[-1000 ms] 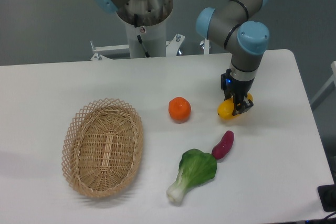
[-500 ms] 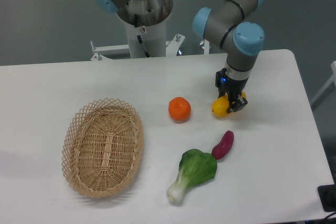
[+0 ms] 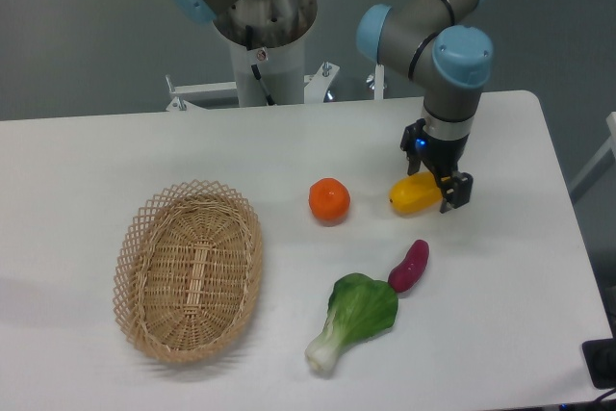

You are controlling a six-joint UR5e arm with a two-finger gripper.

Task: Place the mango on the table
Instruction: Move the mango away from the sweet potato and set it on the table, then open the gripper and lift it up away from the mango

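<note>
The mango [image 3: 411, 195] is a glossy yellow-orange oblong fruit lying on its side on the white table [image 3: 87, 156], right of the orange. My gripper [image 3: 442, 182] points down over the mango's right end. Its jaws stand apart, one finger behind the fruit and one finger [image 3: 459, 191] in front at the right. The mango's right tip is hidden behind the fingers.
A round orange [image 3: 329, 199] sits left of the mango. A purple-red sweet potato [image 3: 409, 266] and a green leafy vegetable [image 3: 354, 318] lie in front. An oval wicker basket [image 3: 189, 270] stands at the left. The table's right edge is close by.
The gripper carried the mango slightly left, then moved back right without it. The mango now lies flatter on the table and the jaws have spread apart from it.
</note>
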